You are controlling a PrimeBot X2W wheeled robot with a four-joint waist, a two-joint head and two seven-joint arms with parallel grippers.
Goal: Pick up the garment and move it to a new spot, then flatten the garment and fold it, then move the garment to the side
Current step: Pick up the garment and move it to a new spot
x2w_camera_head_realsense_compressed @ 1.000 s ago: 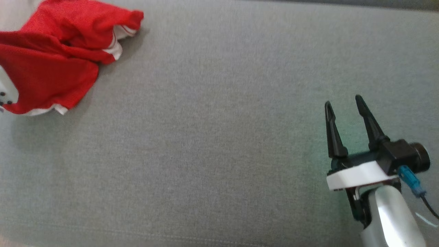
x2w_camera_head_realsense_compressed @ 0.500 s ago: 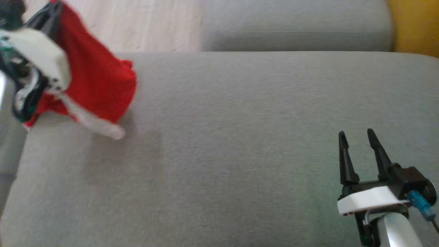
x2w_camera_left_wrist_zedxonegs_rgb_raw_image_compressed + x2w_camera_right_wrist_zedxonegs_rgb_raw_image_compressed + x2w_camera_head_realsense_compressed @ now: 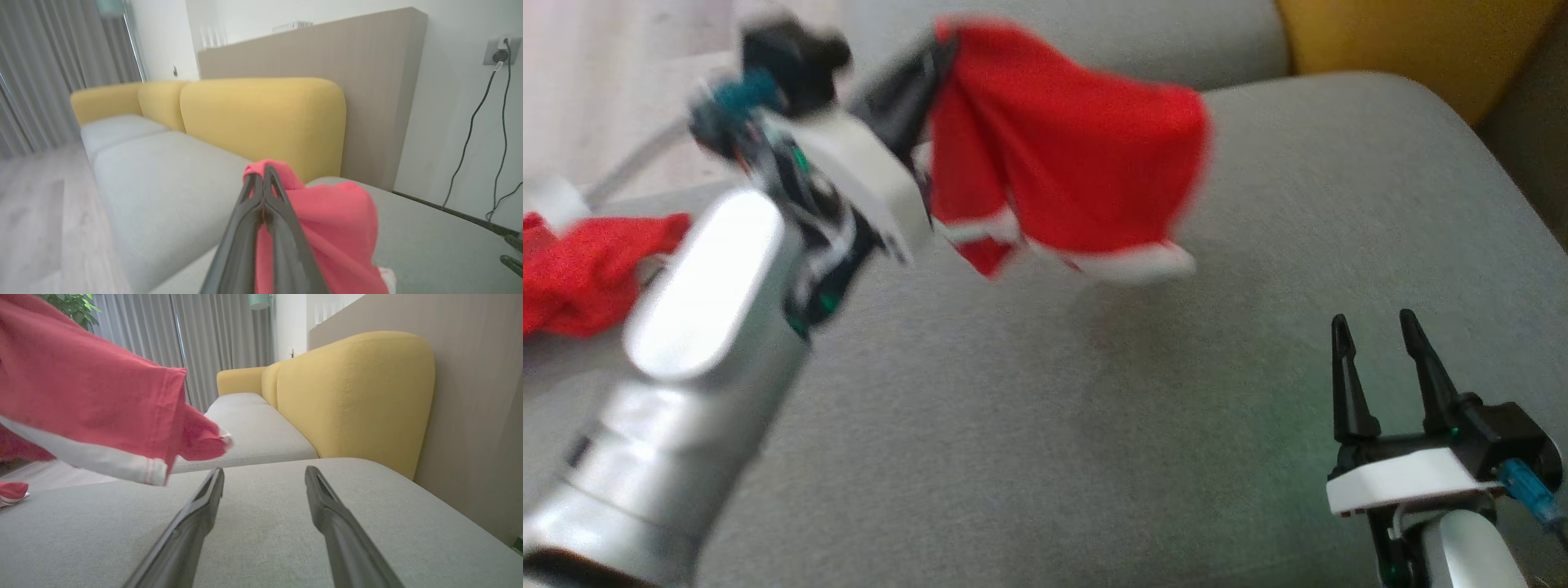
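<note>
In the head view the left gripper point(image 3: 935, 57) and the garment point(image 3: 1078, 155) smear with motion blur at the upper middle. A red cloth point(image 3: 580, 261) at the left edge is cut off and half hidden behind the silver forearm point(image 3: 703, 286); it is possibly a separate piece. The garment runs off the upper left of the right wrist view and off the bottom edge of the left wrist view

Grey sofa seat point(image 3: 1094, 425) with yellow backrests point(image 3: 261, 122), grey curtains point(image 3: 212, 335), pale wood floor point(image 3: 36, 212), beige wall panel point(image 3: 327, 49)
</note>
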